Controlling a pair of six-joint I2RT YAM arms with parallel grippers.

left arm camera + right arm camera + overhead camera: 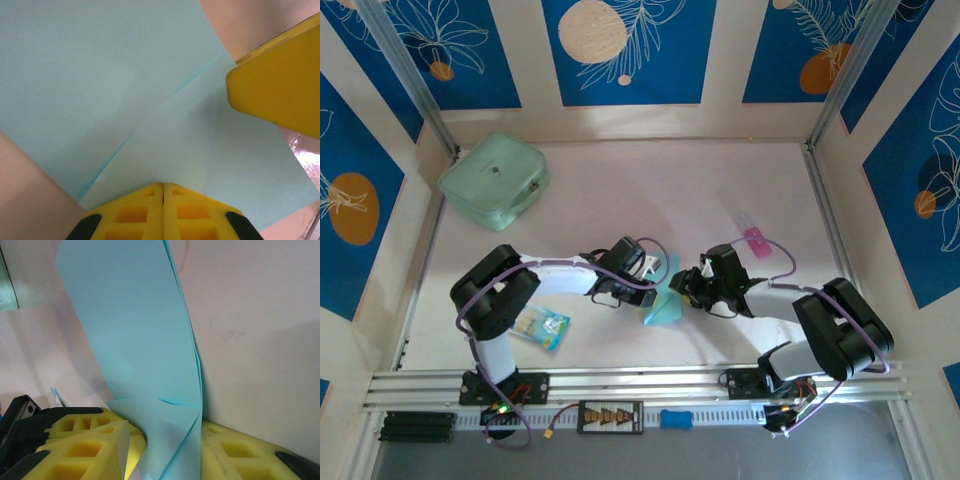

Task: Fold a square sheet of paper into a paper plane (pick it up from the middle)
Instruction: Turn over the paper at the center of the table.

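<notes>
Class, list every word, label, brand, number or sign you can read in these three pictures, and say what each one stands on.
No text here can be read.
On the small printed packet: blue-and-white print, too small and blurred to read.
On the mint-green pouch: one small dark mark, too small to read.
On the light-blue paper: plain, no print.

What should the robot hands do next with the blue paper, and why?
Probably the right gripper should close on the folded light-blue paper. The left gripper is closed over the paper, not pinching it, while the right one's yellow fingers sit either side of the fold with a gap, so squeezing would press the crease.
</notes>
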